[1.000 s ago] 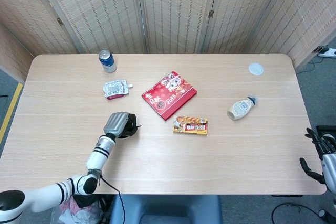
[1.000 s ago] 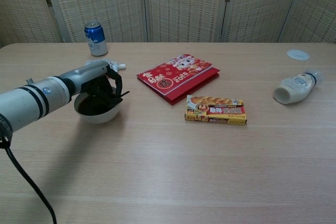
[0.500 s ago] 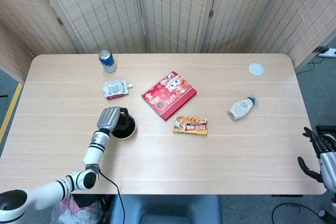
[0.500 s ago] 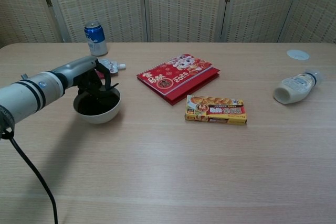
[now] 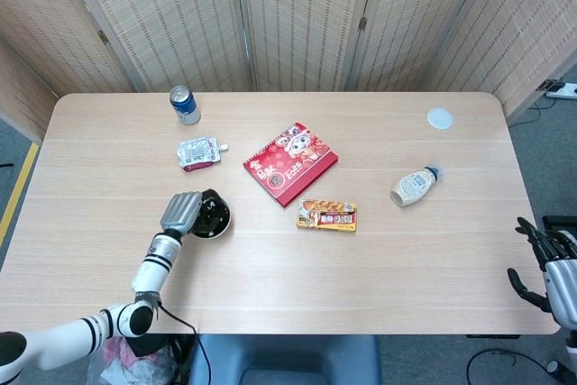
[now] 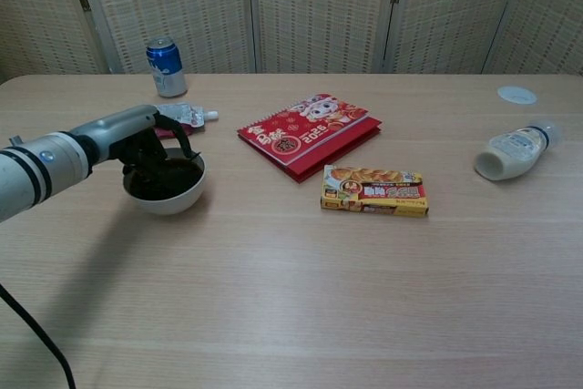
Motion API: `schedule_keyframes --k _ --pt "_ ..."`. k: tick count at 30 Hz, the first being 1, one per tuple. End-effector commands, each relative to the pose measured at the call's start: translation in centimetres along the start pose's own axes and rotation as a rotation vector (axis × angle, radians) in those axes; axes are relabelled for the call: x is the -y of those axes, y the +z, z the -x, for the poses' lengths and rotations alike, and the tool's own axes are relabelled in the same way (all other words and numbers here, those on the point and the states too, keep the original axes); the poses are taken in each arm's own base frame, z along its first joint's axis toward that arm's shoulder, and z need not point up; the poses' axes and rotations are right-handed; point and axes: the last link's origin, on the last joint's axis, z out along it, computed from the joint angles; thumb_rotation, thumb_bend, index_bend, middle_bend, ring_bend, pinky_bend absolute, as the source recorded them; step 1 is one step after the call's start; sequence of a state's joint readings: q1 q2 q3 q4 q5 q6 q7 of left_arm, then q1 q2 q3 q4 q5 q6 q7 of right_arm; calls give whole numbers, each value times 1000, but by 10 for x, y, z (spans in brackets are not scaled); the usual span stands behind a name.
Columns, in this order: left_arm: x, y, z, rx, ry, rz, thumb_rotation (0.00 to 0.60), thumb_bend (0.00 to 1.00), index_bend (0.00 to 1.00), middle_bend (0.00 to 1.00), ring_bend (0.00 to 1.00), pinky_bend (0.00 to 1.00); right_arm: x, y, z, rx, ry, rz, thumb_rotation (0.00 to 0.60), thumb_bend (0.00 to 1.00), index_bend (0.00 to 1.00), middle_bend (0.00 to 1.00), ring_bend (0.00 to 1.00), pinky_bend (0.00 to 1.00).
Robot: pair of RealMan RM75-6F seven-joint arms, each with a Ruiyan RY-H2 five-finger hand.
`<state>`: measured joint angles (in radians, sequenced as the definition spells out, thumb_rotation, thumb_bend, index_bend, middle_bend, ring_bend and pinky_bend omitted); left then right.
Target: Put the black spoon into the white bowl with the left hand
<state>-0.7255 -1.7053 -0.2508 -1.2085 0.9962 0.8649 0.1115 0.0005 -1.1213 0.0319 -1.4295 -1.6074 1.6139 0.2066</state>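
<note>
Woven reed screens stand behind the pale wooden table (image 5: 270, 259). From the head view, my left hand (image 5: 180, 211) lies over the left edge of the round white bowl (image 5: 219, 223), whose inside looks dark. My right hand (image 5: 552, 263) hangs beyond the right table edge, fingers apart, holding nothing.

From the chest view, my left hand (image 6: 146, 138) curls its fingers down over the white bowl (image 6: 173, 199). I cannot tell whether they grip anything. The black spoon I cannot make out against the dark inside; I judge it lies there. If my fingers catch the rim when lifting, the bowl may tip.
</note>
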Motion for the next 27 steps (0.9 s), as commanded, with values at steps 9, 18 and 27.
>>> schedule_keyframes --k 9,18,27 --pt "12 -28 -37 -143 -54 6 600 293 46 766 780 741 -2 1 -5 -6 -15 5 600 292 74 245 330 217" --pt "54 -79 -65 -259 95 -60 600 293 233 543 465 471 -4 4 -6 20 -17 16 600 292 74 235 325 217" --pt "85 -136 -78 -357 181 -123 600 293 226 416 346 338 -4 9 -2 45 -17 7 600 303 74 168 203 217"
